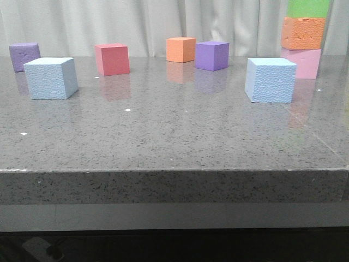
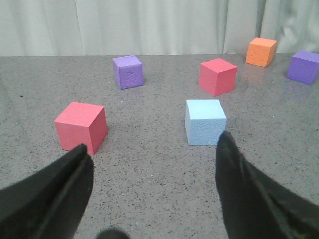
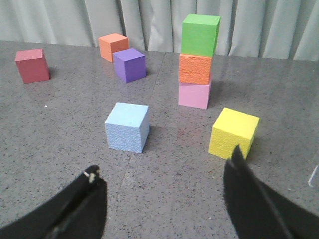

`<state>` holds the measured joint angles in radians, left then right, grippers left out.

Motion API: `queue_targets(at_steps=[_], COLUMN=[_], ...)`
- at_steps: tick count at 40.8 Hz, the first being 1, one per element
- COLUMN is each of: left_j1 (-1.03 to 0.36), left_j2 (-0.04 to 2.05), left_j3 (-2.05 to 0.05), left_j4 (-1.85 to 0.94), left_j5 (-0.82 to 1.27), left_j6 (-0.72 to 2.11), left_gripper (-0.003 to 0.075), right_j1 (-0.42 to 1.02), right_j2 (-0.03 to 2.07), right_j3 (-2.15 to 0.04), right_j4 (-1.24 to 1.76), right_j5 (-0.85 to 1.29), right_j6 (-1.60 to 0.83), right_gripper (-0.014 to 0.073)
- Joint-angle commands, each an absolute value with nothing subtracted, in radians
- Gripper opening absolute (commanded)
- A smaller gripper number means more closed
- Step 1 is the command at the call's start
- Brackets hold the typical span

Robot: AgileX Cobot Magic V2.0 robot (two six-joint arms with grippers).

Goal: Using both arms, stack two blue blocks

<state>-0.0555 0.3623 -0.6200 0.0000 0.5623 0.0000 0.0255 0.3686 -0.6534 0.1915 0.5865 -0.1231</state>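
Both arms hang low over the grey speckled bench (image 1: pixel 174 142), each with its fingers spread wide and nothing between them.

The left end effector (image 2: pixel 152 184) has one pale blue block (image 2: pixel 205 121) sitting just ahead of its fingertips, closer to the right-hand finger (image 2: pixel 244 189) and clear of it. A red cube (image 2: pixel 81 126) stands just ahead of the other finger (image 2: pixel 60 189), not touching. Farther out beyond the blue block are a second red cube (image 2: pixel 217 76), a purple cube (image 2: pixel 128 71), an orange cube (image 2: pixel 261 51) and another purple one (image 2: pixel 303 66) near the curtain.

The right end effector (image 3: pixel 162 194) faces the other blue block (image 3: pixel 127 127), which rests on the bench a little ahead of its fingers, nearer the left-hand finger (image 3: pixel 82 206). A yellow cube (image 3: pixel 234 132) sits just ahead of the opposite finger (image 3: pixel 249 204). Beyond them rises a stack: pink cube (image 3: pixel 194 95) at the bottom, an orange one (image 3: pixel 195 68) on it, a green cube (image 3: pixel 200 34) on top.

From the front, neither arm shows, and the two blue blocks lie well apart, one toward each side of the bench, both flat on the surface and upright.
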Motion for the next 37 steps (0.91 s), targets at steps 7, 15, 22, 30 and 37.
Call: queue_targets(at_steps=[7,15,22,30,37], left_j1=[-0.065,-0.065,-0.065,-0.065,-0.065], left_j2=[0.376,0.376,0.376,0.376,0.376], left_j3=[-0.646,-0.646,-0.646,-0.646,-0.646], left_j4=[0.000,0.000,0.000,0.000,0.000], left_j5=[0.483,0.483,0.483,0.483,0.483], left_j6=[0.000,0.000,0.000,0.000,0.000], left_gripper=[0.0511,0.0511,0.0511,0.0511,0.0511], right_j1=[0.022,0.022,0.074,0.230,0.348], right_j2=[0.631,0.921,1.136,1.367,1.533], right_j3=[-0.894,-1.081,-1.227,-1.425,-1.604], right_j4=[0.318,0.461,0.468,0.256,-0.064], right_j5=[0.769,0.944,0.983,0.993,1.062], right_j6=[-0.221,-0.341,-0.343,-0.107,0.212], right_gripper=[0.0593,0.0593,0.0593,0.0593,0.0593])
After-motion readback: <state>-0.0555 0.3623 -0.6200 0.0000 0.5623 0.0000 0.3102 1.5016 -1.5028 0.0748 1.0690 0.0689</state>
